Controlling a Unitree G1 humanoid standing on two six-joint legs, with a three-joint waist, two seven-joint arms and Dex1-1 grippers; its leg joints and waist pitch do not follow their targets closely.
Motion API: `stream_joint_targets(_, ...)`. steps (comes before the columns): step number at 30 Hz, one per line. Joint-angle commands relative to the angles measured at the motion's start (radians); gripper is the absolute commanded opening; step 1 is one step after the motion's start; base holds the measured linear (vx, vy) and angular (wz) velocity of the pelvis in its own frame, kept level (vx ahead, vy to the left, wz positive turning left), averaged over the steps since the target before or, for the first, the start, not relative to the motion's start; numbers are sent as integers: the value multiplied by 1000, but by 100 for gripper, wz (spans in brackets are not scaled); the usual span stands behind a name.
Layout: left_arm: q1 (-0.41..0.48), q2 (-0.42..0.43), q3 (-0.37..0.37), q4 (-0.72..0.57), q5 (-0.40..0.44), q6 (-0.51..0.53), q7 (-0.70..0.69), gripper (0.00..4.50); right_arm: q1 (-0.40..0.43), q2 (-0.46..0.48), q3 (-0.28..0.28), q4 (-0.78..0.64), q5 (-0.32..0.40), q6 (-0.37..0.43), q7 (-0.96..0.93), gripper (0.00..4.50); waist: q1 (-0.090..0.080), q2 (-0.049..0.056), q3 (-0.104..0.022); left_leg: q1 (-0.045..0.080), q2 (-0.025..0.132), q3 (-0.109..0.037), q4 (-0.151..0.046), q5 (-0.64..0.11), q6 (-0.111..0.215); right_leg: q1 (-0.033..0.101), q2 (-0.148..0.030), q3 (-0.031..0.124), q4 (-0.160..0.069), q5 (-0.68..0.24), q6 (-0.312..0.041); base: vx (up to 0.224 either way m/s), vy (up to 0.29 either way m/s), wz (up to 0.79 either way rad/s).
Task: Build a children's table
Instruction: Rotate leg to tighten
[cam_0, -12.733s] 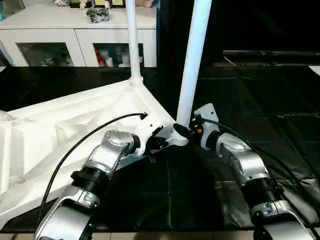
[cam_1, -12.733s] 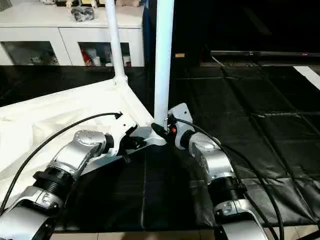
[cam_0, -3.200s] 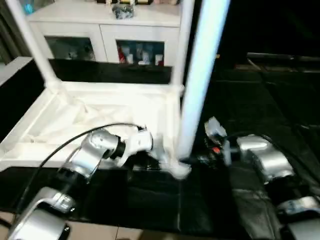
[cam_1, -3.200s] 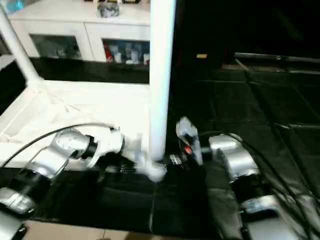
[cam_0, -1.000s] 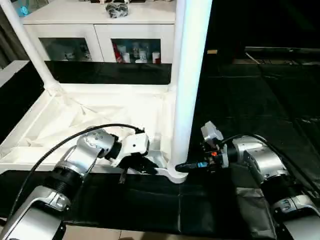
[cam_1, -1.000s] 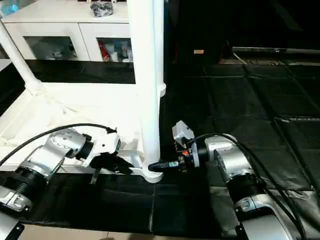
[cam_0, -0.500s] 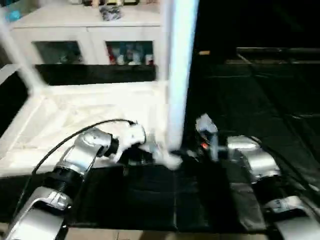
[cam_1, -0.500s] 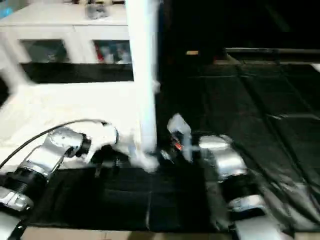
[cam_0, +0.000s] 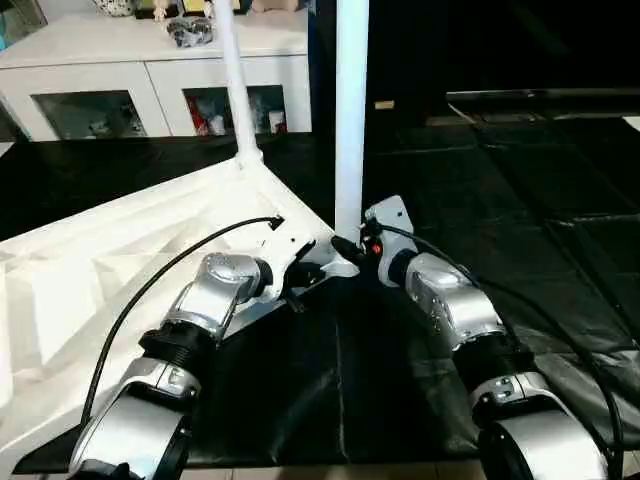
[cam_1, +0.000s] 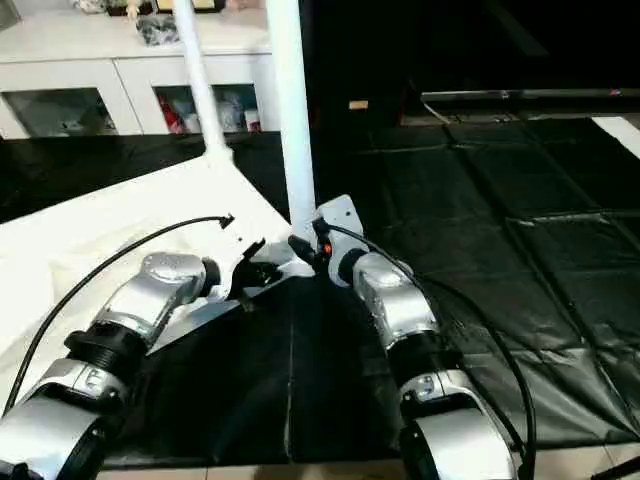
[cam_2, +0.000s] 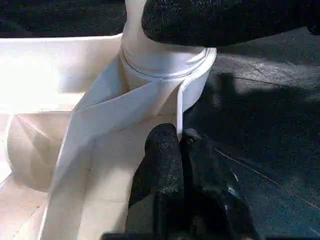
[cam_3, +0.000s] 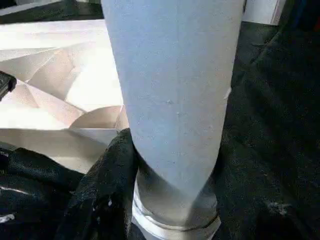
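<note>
The children's table lies upside down on black matting, its white ribbed top (cam_0: 120, 270) reaching off to the left. One white leg (cam_0: 351, 120) stands upright in the near corner socket (cam_2: 165, 65). A second leg (cam_0: 232, 80) stands at the far corner. My left gripper (cam_0: 303, 275) is shut on the thin rim (cam_2: 178, 110) of the top right beside that near socket. My right gripper (cam_0: 350, 245) is closed around the base of the near leg (cam_3: 170, 90), and one black finger (cam_3: 107, 185) shows against it.
A white cabinet with glass doors (cam_0: 150, 80) stands at the back left, with small figures (cam_0: 190, 30) on top. Black matting (cam_0: 500, 200) covers the floor to the right and in front. A black cable (cam_0: 180, 265) arcs over my left forearm.
The whole picture has swung and the table now shows at an angle, with blur in between. Both grippers keep the same holds at the near corner.
</note>
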Motion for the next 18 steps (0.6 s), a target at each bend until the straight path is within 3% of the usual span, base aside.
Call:
stream_joint_targets(1,-22,-47,-34,-2,-6,-11,7,0,17,90,68,8,36,-14,91,264,7,-7,-57,-17,-16,18,-71,-241,49,62,-29,22,-78,-307,-201,0,0,0)
stream_joint_targets(3,-21,-37,-35,1,-8,-23,-6,0,28,76,74,-1,45,-32,135,270,8,-6,-57,-18,-16,18,-71,-244,52,63,-30,22,-79,-318,-199,0,0,0)
stream_joint_targets(4,-19,-24,-38,6,-9,-54,-31,0,39,56,80,-10,50,-49,176,309,10,-7,-57,-17,-15,17,-72,-245,54,62,-30,22,-80,-327,-197,0,0,0)
stream_joint_targets(5,-19,-21,-39,7,-9,-62,-37,0,42,51,81,-12,50,-53,185,309,11,-7,-58,-17,-15,18,-71,-241,56,63,-30,22,-80,-321,-197,0,0,0)
stream_joint_targets(11,-3,67,-75,-5,-2,-167,-212,0,88,-104,76,-71,97,-82,446,358,25,-11,-65,-23,-10,21,-61,-151,99,69,-29,23,-59,-137,-261,0,0,0)
stream_joint_targets(12,2,81,-87,-13,-1,-181,-250,0,94,-133,83,-74,99,-95,496,365,27,-18,-63,-24,-9,23,-61,-156,106,71,-28,21,-60,-146,-262,0,0,0)
stream_joint_targets(14,15,110,-110,-30,-3,-218,-330,0,103,-187,97,-73,96,-119,588,398,38,-15,-62,-23,-5,25,-60,-162,111,67,-32,22,-59,-172,-265,0,0,0)
stream_joint_targets(17,26,145,-141,-44,5,-254,-405,0,104,-237,98,-61,95,-150,663,410,51,-18,-59,-18,-1,26,-63,-190,98,63,-35,23,-63,-238,-252,0,0,0)
stream_joint_targets(18,31,158,-153,-49,6,-270,-434,0,101,-254,93,-59,102,-151,694,433,54,-21,-57,-16,0,27,-64,-202,90,60,-34,24,-67,-267,-242,0,0,0)
